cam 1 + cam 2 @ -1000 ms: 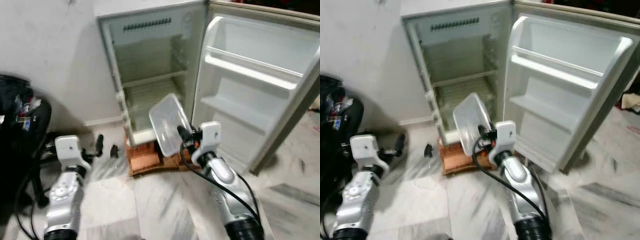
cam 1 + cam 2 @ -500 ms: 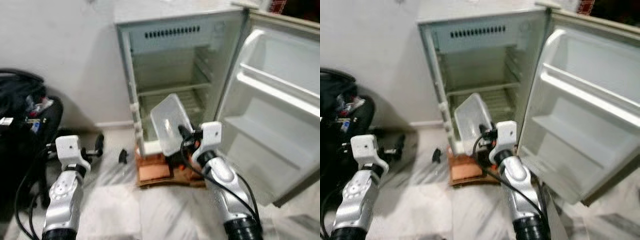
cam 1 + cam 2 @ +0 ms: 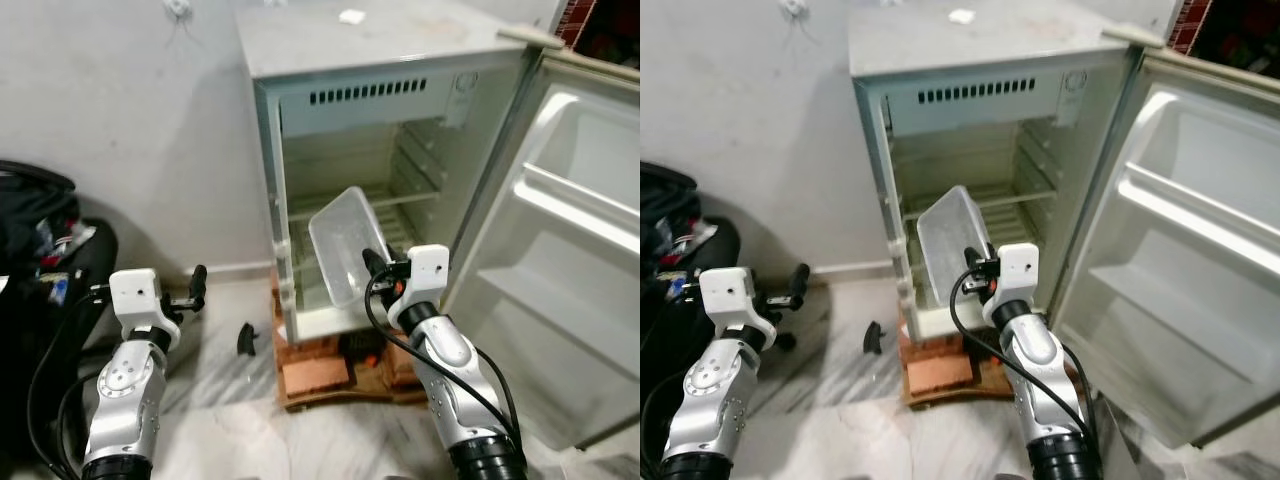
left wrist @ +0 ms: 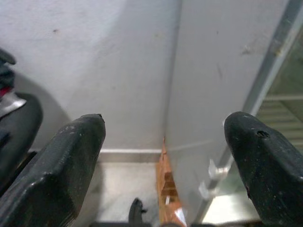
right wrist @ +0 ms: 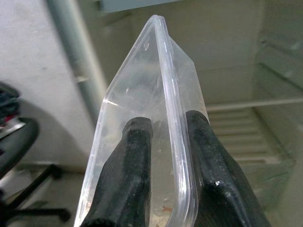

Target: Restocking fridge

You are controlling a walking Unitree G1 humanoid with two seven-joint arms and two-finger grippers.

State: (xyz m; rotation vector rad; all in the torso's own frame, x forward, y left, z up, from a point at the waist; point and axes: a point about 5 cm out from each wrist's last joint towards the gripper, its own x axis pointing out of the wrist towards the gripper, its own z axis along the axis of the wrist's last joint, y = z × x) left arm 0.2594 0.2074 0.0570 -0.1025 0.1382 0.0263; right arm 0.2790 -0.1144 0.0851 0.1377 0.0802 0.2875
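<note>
A small white fridge stands before me with its door swung wide to the right. Wire shelves inside hold nothing. My right gripper is shut on the rim of a clear plastic container, which tilts up in front of the lower compartment. The wrist view has both fingers pinching the container's wall. My left gripper is open, low at the left and holding nothing; its pads face the wall beside the fridge.
The fridge rests on bricks and a wooden board on the marble floor. A black chair with a bag stands at the left by the white wall. A small dark object lies on the floor near the fridge's left corner.
The whole view has shifted: the fridge now sits lower and further right, its top showing. The right gripper still holds the container, now level with the fridge's lower opening.
</note>
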